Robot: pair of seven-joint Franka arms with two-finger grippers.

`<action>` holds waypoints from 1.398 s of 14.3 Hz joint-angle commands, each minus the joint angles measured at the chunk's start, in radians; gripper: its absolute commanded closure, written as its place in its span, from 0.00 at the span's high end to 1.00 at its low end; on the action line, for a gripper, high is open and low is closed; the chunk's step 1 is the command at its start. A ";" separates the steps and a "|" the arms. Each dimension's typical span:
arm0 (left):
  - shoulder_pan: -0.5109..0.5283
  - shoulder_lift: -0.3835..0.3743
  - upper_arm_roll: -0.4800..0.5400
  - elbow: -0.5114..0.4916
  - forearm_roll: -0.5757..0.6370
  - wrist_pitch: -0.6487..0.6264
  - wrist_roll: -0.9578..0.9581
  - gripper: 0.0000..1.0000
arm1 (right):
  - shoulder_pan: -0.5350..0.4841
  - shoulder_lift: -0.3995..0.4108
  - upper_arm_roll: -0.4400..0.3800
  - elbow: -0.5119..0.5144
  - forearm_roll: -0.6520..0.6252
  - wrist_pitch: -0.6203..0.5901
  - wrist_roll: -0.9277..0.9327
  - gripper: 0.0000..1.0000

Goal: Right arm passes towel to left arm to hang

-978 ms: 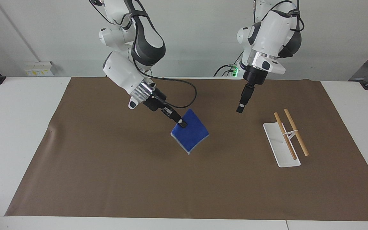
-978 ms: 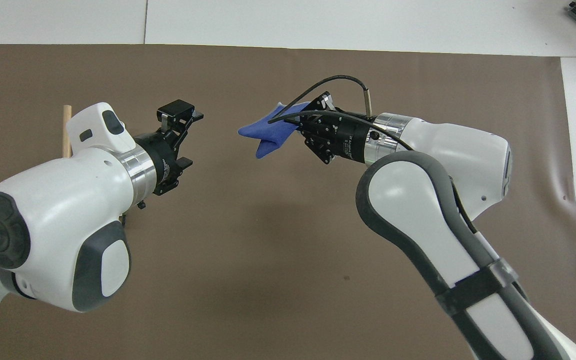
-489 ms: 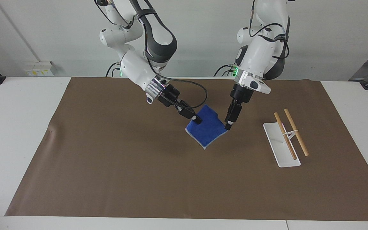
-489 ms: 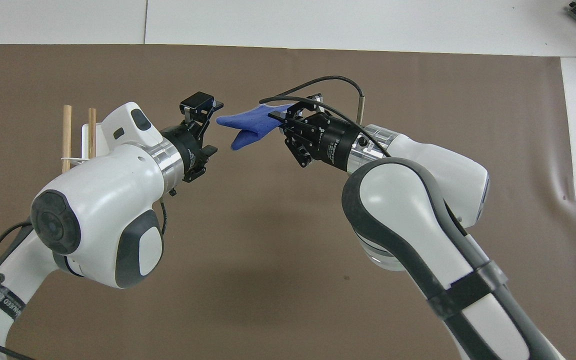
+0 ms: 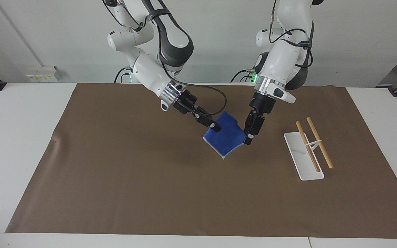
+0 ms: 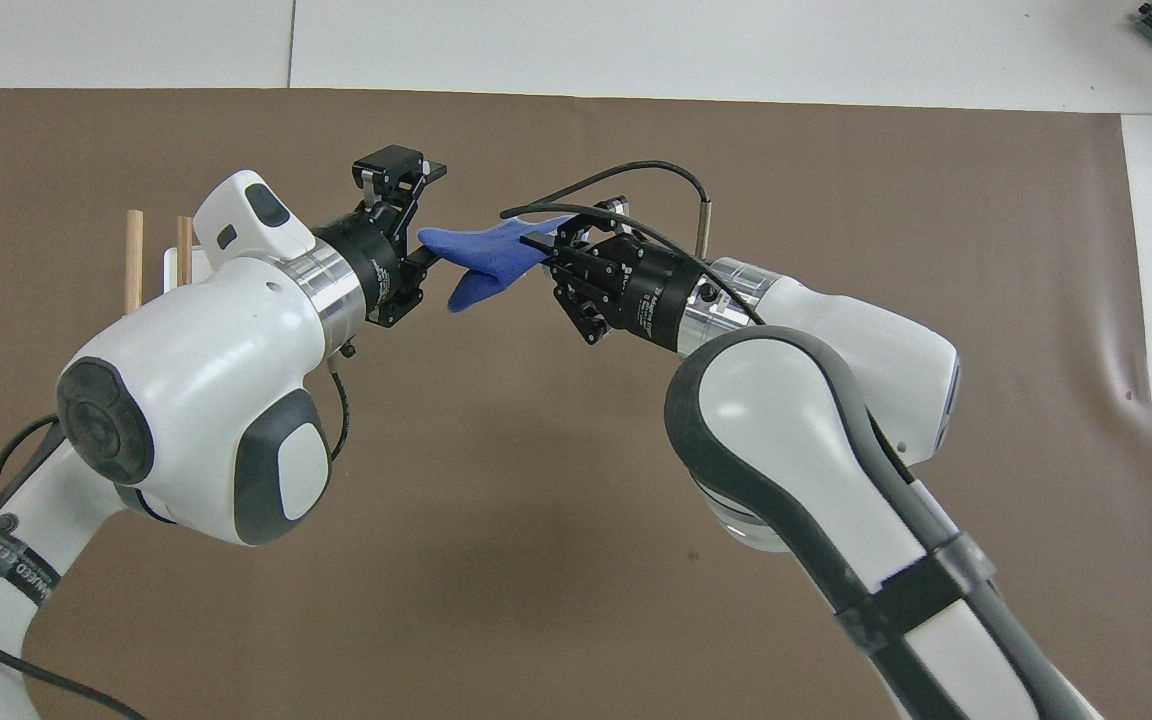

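A white table carried a brown mat across most of its top. A plain pale wall stood at the robots' edge, with what looked like a socket strip low on it.

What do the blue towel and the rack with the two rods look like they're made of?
The towel looks like soft terry cloth: matte bright blue, pale edging, drooping in folds. The rack has a smooth white base, probably plastic or painted metal, and its two rods look like bare light wood, tan and matte.
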State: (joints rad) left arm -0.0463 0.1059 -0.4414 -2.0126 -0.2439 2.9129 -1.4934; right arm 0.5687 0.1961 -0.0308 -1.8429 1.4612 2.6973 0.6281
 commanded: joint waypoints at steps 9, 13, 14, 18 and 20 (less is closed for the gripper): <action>0.006 0.006 -0.008 0.000 -0.015 -0.116 0.203 0.00 | 0.036 -0.003 0.002 -0.007 0.019 0.061 0.002 0.00; 0.023 0.005 -0.007 -0.006 -0.015 -0.130 0.240 0.00 | 0.034 -0.001 0.002 -0.007 0.018 0.061 0.001 0.13; 0.026 0.005 -0.004 -0.006 -0.015 -0.130 0.240 0.00 | 0.033 -0.001 0.002 -0.007 0.007 0.061 -0.004 0.64; 0.042 0.006 0.045 0.000 -0.015 -0.129 0.376 0.00 | -0.001 -0.009 -0.006 -0.082 -0.074 0.105 -0.287 1.00; 0.042 0.006 0.082 0.000 -0.015 -0.129 0.392 0.00 | -0.058 -0.018 -0.008 -0.127 -0.174 0.102 -0.434 1.00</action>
State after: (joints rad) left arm -0.0098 0.1202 -0.3856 -2.0127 -0.2439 2.8025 -1.1474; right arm 0.5656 0.1977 -0.0400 -1.9141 1.3668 2.7994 0.3274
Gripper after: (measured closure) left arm 0.978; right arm 0.269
